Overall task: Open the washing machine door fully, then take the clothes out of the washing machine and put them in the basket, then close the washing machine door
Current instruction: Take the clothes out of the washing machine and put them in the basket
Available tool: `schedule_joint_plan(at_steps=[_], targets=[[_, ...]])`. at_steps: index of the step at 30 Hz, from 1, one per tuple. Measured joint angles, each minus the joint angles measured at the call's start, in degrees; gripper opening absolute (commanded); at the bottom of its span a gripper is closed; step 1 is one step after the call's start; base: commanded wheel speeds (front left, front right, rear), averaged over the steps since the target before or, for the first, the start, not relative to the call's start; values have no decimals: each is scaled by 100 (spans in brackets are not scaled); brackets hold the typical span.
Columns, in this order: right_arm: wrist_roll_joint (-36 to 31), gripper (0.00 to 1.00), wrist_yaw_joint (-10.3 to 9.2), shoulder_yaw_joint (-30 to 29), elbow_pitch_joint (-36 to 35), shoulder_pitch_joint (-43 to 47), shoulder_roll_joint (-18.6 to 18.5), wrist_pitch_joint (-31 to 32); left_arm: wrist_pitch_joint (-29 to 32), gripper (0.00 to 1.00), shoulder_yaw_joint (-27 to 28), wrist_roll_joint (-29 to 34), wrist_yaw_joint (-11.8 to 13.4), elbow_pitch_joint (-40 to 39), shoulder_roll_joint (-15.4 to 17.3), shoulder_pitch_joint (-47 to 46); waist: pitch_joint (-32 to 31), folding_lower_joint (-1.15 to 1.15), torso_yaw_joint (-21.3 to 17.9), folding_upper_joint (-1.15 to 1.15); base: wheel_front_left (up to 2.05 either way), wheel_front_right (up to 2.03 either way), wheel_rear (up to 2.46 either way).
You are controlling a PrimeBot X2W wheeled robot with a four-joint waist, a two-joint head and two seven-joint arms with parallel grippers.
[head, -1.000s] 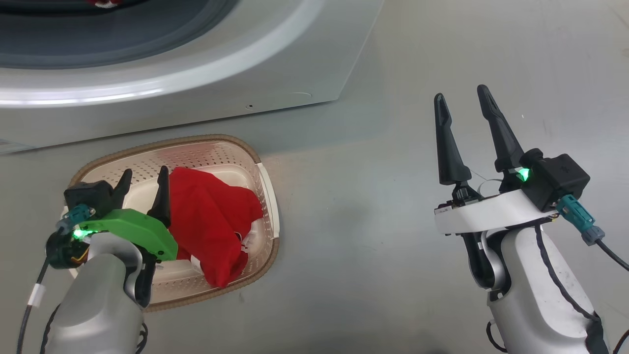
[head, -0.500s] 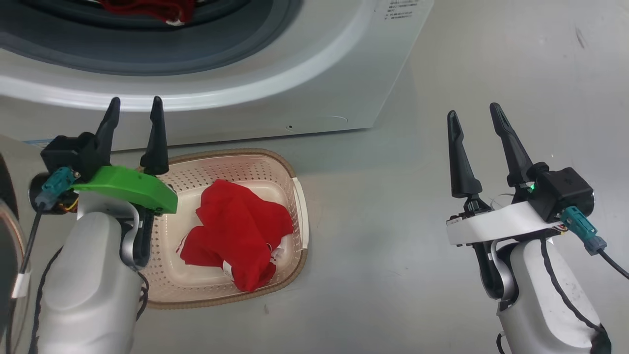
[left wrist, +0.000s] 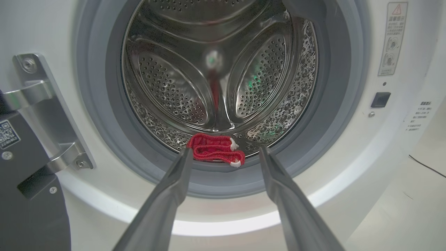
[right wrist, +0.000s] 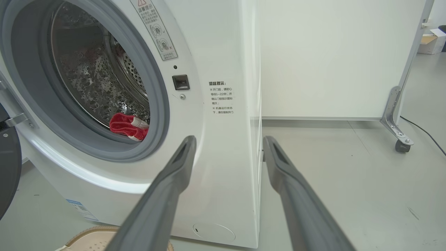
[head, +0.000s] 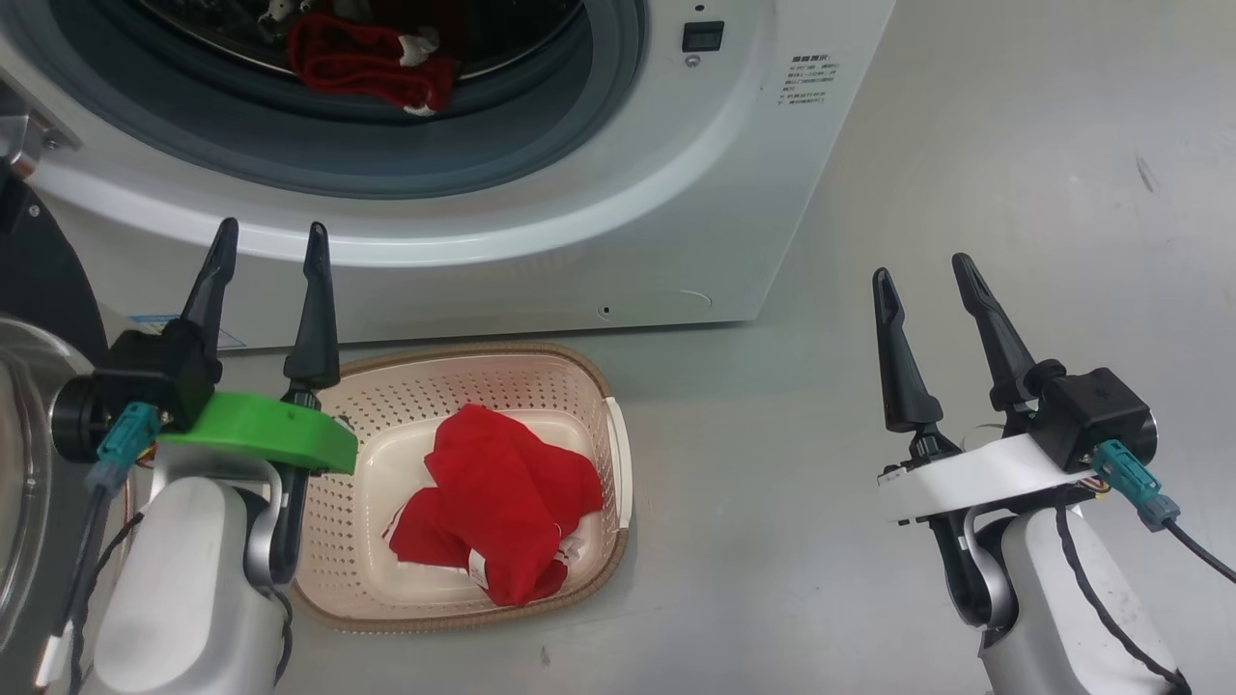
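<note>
The setting looks like a robotics test lab or workshop bay, not a home laundry room. A big white front-loading washing machine (right wrist: 223,157) stands free on a smooth pale grey floor (head: 966,145). At the upper right of the right wrist view, a plain white partition panel (right wrist: 331,59) rests on a metal foot with a small castor wheel (right wrist: 400,146). A thin black cable (right wrist: 423,132) trails across the floor beside it. An open brown cardboard box (right wrist: 430,47) sits in the far upper right corner.

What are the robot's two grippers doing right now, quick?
Left gripper: open, holding nothing.
Right gripper: open, holding nothing.
</note>
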Motion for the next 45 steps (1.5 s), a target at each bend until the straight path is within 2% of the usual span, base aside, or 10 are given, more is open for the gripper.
schedule_joint_plan(at_steps=[8,26,45], targets=[[0,100,-3,-65,-35,285,1,0,0,100,-4,80,107,-325,-4,762,-348,0,41,0,0,0,0],[-42,100,-49,13,-60,960,11,0,0,100,-208,219,158,-668,-62,1964,-978,0,162,0,0,0,0],[-4,100,-113,133,-205,1176,20,1,0,100,-252,268,252,-1055,-64,2373,-1118,0,80,0,0,0,0]])
